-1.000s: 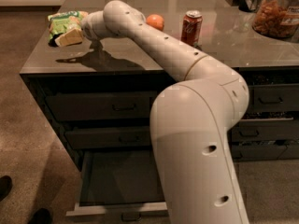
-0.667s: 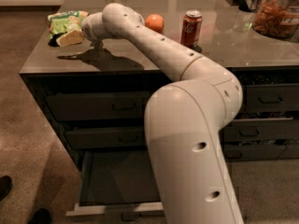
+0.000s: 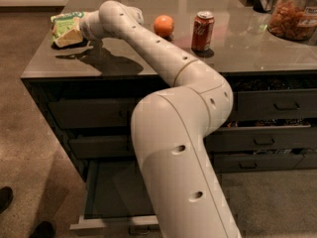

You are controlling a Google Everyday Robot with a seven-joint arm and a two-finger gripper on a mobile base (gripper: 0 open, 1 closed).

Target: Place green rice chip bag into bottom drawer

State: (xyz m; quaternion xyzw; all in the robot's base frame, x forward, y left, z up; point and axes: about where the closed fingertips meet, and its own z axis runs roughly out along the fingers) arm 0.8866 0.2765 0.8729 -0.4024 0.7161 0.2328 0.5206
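Observation:
The green rice chip bag lies on the far left corner of the grey countertop, crinkly green with a tan patch at its lower edge. My gripper is at the end of the long white arm, right against the bag's right side; the wrist hides how it meets the bag. The bottom drawer of the dark grey cabinet stands pulled open below, and the part of its inside not covered by the arm is dark and bare. The arm's thick lower section covers the drawer's right part.
An orange and a red soda can stand on the countertop right of the arm. A clear jar of snacks is at the far right. Drawers fill the right column. Two dark shoes are on the floor at the left.
The arm's lower section has shifted slightly to the left. The gripper stays at the green bag on the countertop corner, and the bag has not visibly moved.

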